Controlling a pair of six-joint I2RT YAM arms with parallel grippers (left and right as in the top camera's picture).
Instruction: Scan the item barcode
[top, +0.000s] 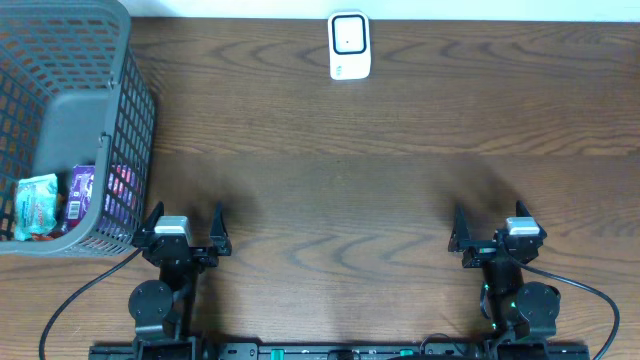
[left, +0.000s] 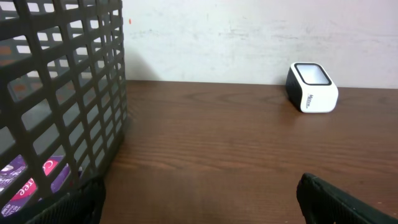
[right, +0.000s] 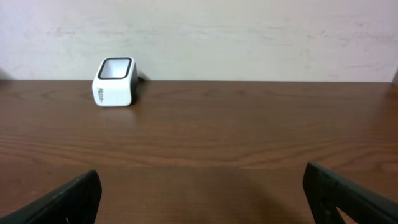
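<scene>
Left claw (top: 187, 218) and right claw (top: 489, 222) stand wide open, empty, by the table's (top: 330, 200) near edge. Packets (top: 40, 205) lie in the basket (top: 138, 120) at the left edge; scanner (top: 349, 45) sits mid far edge. Lower your left claw straight over 1 packet, clear of the rim.

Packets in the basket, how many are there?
2 clear, at the near end of the basket: green-and-white packet leftmost, purple packet beside it. Pink behind the mesh may be a third.
</scene>
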